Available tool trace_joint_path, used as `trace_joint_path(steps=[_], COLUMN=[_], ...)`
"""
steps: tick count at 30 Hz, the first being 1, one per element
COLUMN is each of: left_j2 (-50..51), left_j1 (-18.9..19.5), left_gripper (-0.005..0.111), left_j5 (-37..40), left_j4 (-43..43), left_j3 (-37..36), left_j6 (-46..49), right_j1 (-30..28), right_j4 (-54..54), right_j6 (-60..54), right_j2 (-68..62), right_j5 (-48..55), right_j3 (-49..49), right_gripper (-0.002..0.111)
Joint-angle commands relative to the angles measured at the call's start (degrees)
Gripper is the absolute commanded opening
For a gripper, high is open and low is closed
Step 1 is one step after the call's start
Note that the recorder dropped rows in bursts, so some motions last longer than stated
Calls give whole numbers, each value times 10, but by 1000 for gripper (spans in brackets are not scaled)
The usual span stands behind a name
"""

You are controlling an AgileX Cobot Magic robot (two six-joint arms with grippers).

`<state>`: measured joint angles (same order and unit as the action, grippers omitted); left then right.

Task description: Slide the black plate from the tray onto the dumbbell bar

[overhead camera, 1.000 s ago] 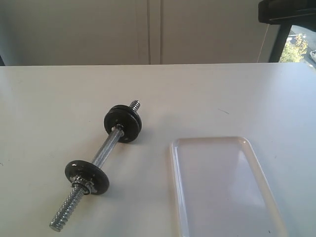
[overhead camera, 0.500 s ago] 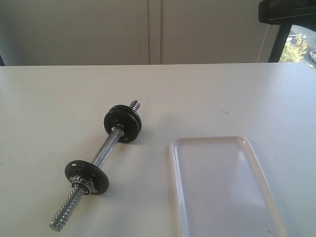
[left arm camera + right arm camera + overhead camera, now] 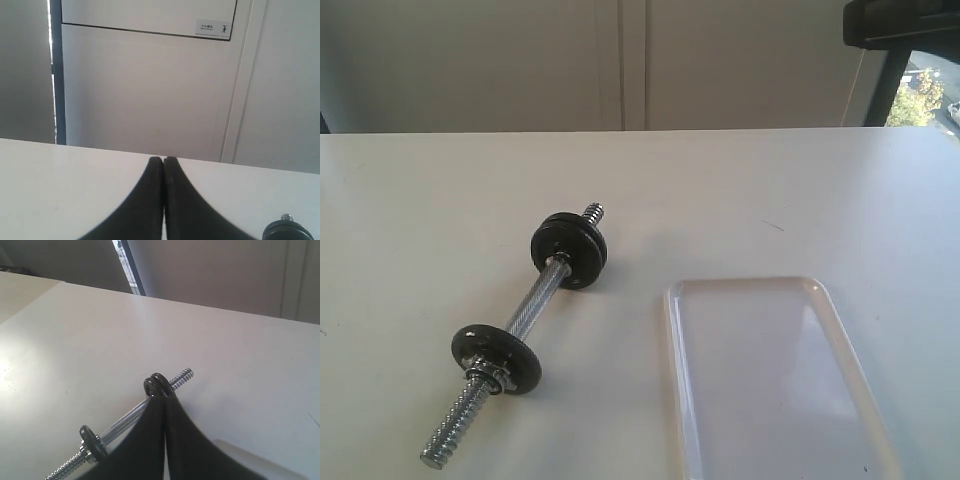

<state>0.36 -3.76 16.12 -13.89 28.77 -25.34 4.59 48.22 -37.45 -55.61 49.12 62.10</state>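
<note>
The dumbbell bar (image 3: 535, 300) lies at an angle on the white table, left of the tray (image 3: 760, 390). The tray holds nothing. Two black discs (image 3: 568, 250) sit pressed together near the bar's far threaded end; one is the black plate, but I cannot tell which. A single disc with a nut (image 3: 496, 358) sits near the close end. Only my right gripper shows in the exterior view. My right gripper (image 3: 164, 396) is shut and empty, high above the table. My left gripper (image 3: 163, 160) is shut and empty above the table.
A disc's edge and the bar's tip (image 3: 289, 230) show at the corner of the left wrist view. A wall with door panels (image 3: 620, 60) stands behind the table's far edge. A dark frame (image 3: 900, 30) and a window are at the back right.
</note>
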Motion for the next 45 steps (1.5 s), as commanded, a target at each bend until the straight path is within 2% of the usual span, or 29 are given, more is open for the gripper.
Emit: trace_joint_path(steps=[1, 6, 12, 14, 19, 21, 31, 33, 38, 45], left_j2=[-4, -4, -3, -3, -4, -4, -4, -4, -4, -4], left_j1=[4, 4, 4, 4, 4, 4, 3, 3, 3, 3], left_gripper=[0, 0, 0, 0, 0, 0, 0, 0, 0, 0], left_j5=[-15, -16, -37, -67, -131, -144, -143, -143, -24, -27], left_j4=[19, 21, 16, 41, 193, 197, 193, 193, 193, 193], left_j3=[-2, -8, -36, -51, -117, -152, -286, -288, -288, -288], left_j6=[-8, -34, -10, 32, 236, 253, 253, 253, 284, 288], right_j1=[-5, -5, -5, -5, -5, -5, -5, -5, -5, -5], right_j4=[-3, -3, -3, -3, -3, -3, -3, -3, -3, -3], right_j6=[2, 2, 2, 2, 2, 2, 2, 2, 2, 2], right_j2=[2, 2, 2, 2, 2, 2, 2, 2, 2, 2], right_j5=[1, 1, 1, 1, 1, 1, 1, 1, 1, 1], right_j3=[-5, -5, -5, -5, -5, -5, -5, -5, -5, -5], right_gripper=[0, 0, 0, 0, 0, 0, 0, 0, 0, 0])
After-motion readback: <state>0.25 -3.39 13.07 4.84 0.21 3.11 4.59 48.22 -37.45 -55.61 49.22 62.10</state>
